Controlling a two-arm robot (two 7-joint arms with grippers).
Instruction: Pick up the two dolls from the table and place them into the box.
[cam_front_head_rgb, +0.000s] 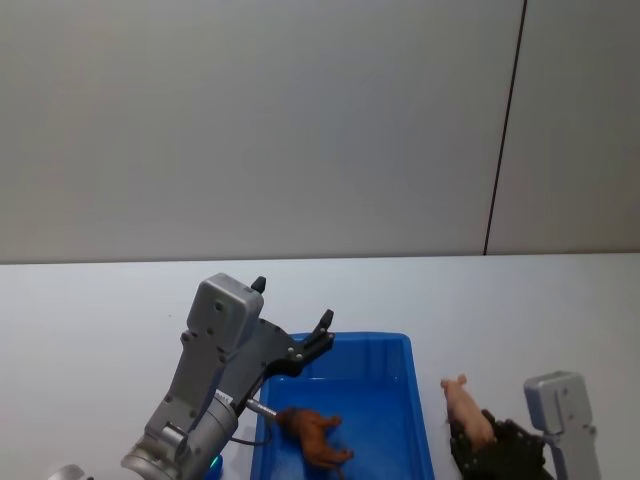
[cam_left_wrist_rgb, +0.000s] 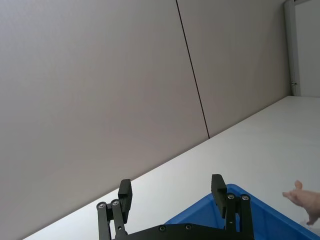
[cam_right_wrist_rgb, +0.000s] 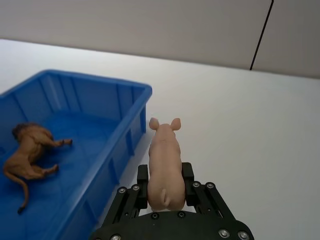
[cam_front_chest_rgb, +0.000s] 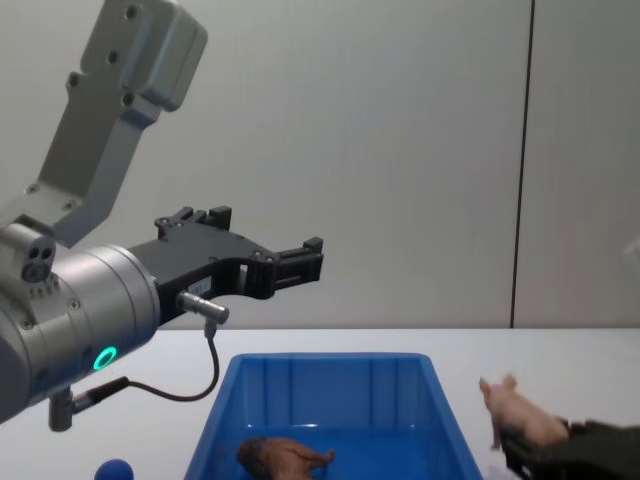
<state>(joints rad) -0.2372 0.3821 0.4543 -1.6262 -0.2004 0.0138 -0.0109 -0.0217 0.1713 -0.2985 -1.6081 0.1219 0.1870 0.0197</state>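
The brown furry doll lies on its side on the floor of the blue box. Just right of the box, above the white table, my right gripper is shut on the pale pink pig doll, gripping its rear with the snout pointing away. My left gripper hangs open and empty above the box's far left corner.
A small blue ball rests on the table to the left of the box. A plain grey wall with a dark vertical seam stands behind the table. Bare tabletop stretches left, right and beyond the box.
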